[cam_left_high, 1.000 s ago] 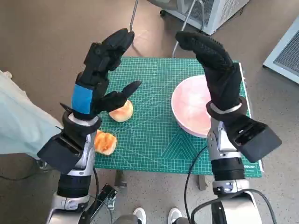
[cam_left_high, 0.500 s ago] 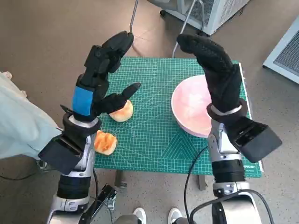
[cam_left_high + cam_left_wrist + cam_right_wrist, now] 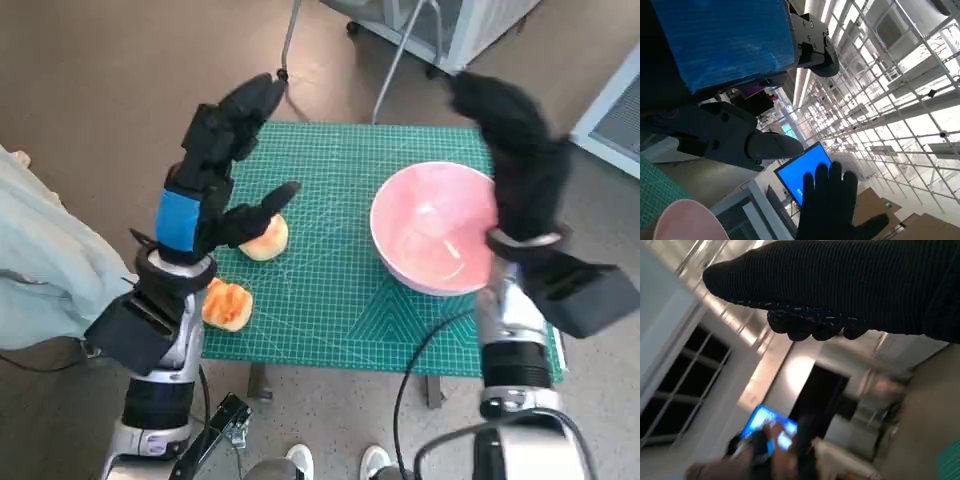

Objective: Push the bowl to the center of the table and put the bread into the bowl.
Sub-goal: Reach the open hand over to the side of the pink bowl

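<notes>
Head view: bread (image 3: 226, 305) at mat (image 3: 330, 300) near-left edge, second piece (image 3: 266, 238) just beyond. Left hand (image 3: 215, 170) raised above it, fingers spread, empty. Bowl (image 3: 432, 240) right side. Right hand (image 3: 515, 150) beside its right rim, released.

Brown floor (image 3: 90, 70) (white cabinets (image 3: 470, 25) beyond)

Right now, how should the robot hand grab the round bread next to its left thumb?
Probably from above, closing on the round bread's two sides. It is a low dome lying flat on the green mat, so only its sides offer a hold. The left robot hand, open, hovers nearest.
</notes>
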Available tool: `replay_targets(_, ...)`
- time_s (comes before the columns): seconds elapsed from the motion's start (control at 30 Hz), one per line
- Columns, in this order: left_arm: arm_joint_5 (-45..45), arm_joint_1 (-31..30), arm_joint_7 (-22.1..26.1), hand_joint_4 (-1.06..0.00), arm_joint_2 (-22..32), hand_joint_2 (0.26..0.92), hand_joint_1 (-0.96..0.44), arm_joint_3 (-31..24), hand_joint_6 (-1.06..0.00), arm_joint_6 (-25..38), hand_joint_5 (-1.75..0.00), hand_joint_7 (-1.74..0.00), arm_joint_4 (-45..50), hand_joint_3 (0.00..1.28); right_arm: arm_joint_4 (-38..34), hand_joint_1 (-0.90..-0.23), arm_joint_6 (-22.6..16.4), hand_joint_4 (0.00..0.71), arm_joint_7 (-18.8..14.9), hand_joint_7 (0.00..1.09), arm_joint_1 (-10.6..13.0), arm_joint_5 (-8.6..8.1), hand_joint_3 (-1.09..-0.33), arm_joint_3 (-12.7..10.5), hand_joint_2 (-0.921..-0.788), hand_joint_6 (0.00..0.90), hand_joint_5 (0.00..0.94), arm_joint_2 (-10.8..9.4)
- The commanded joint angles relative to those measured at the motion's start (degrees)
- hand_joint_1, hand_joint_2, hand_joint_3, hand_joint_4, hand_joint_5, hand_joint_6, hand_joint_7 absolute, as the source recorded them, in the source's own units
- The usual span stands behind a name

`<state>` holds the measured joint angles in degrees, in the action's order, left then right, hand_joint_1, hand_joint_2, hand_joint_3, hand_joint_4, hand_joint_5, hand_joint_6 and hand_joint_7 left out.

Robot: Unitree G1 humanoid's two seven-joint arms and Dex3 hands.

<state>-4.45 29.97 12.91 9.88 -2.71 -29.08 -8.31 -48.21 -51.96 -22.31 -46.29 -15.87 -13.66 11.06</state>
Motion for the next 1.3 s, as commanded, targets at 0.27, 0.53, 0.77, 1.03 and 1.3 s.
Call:
replay_targets(0.27, 0.3, -1.5, -0.4, -0.35, -0.3, 0.921, -0.35, -0.3, -0.16, -1.9, 0.0, -0.5, -1.1, 0.28, -12.0, -0.614, -3.0, 0.23, 11.7, 0.69, -0.1, 6.29, -0.929, -3.6, -0.921, -0.001, 0.005, 4.7)
replay_targets(0.53, 0.2, -1.8, -0.7, -0.35, -0.6, 0.921, -0.36, -0.3, -0.19, -2.9, 0.0, -0.45, -2.0, 0.28, -19.3, -0.615, -1.3, 0.221, 17.0, 0.69, 0.5, 9.02, -0.951, -3.8, -0.921, -0.001, 0.001, 6.9)
replay_targets(0.77, 0.1, -2.1, -0.8, -0.35, -0.8, 0.921, -0.36, -0.4, -0.2, -3.5, 0.0, -0.44, -2.8, 0.28, -23.3, -0.613, 2.5, 0.212, 19.3, 0.65, 1.5, 10.07, -0.963, -3.7, -0.921, -0.001, 0.0, 7.1)
replay_targets(1.03, -0.1, -2.7, -0.7, -0.35, -0.9, 0.921, -0.37, -0.6, -0.22, -3.9, 0.0, -0.4, -3.1, 0.28, -25.8, -0.597, 8.1, 0.213, 20.5, 0.63, 2.0, 10.07, -0.967, -3.8, -0.921, -0.001, 0.001, 5.8)
replay_targets(1.3, -0.5, -3.4, -0.4, -0.35, -0.7, 0.921, -0.37, -1.0, -0.24, -4.0, 0.0, -0.36, -3.0, 0.27, -27.1, -0.545, 12.9, 0.232, 21.9, 0.63, 2.1, 10.01, -0.968, -3.9, -0.921, 0.038, 0.01, 3.6)
